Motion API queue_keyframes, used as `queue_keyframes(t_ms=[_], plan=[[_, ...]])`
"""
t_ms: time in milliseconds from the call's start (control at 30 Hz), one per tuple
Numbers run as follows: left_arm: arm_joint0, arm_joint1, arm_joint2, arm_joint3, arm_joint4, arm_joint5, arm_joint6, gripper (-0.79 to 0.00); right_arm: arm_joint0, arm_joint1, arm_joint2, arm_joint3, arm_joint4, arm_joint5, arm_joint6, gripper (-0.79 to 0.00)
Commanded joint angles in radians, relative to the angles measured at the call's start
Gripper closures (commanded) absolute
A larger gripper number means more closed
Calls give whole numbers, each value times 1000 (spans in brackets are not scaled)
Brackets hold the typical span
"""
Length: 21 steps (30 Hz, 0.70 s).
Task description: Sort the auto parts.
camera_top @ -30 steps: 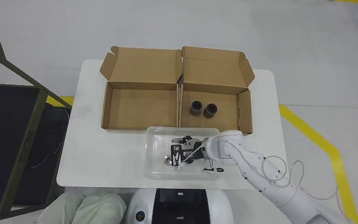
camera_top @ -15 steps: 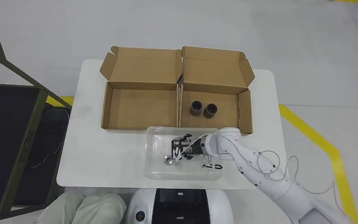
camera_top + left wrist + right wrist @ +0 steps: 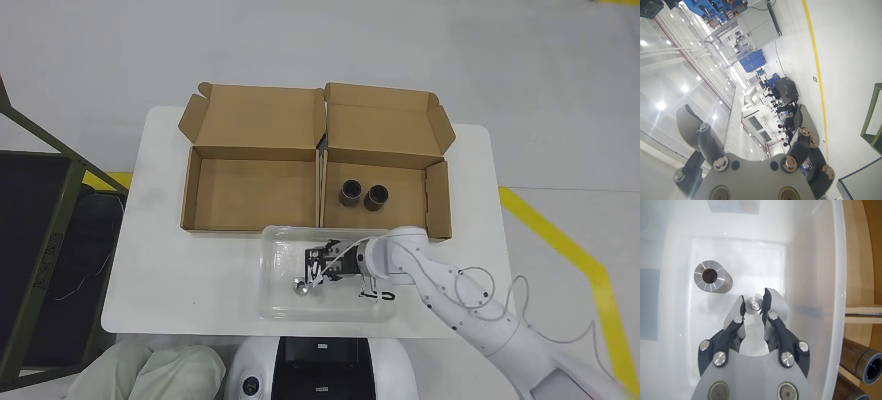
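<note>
Fingers [image 3: 767, 304] of right gripper [image 3: 753, 297] closing around silver part [image 3: 753, 307] (tray label [image 3: 734, 205] illegible).

Bright, even light — ceiling lamps [image 3: 661, 105] flare; soft glints on the tray [image 3: 829, 256], faint shadows.

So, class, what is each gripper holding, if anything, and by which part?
The right gripper holds nothing yet; its fingers are closing around a small round silver part from opposite sides, inside the clear tray. The left gripper holds nothing.
</note>
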Motion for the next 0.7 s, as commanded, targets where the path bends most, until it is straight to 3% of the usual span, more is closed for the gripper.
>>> queue_keyframes(t_ms=[0, 300, 667], plan=[[0, 0, 0, 0, 0, 0, 0, -785, -2, 1, 6, -8, 4, -3, 4, 0], [0, 0, 0, 0, 0, 0, 0, -785, -34, 20, 65, -75, 44, -38, -12, 0], [0, 0, 0, 0, 0, 0, 0, -785, -62, 43, 162, -110, 196, -119, -83, 0]])
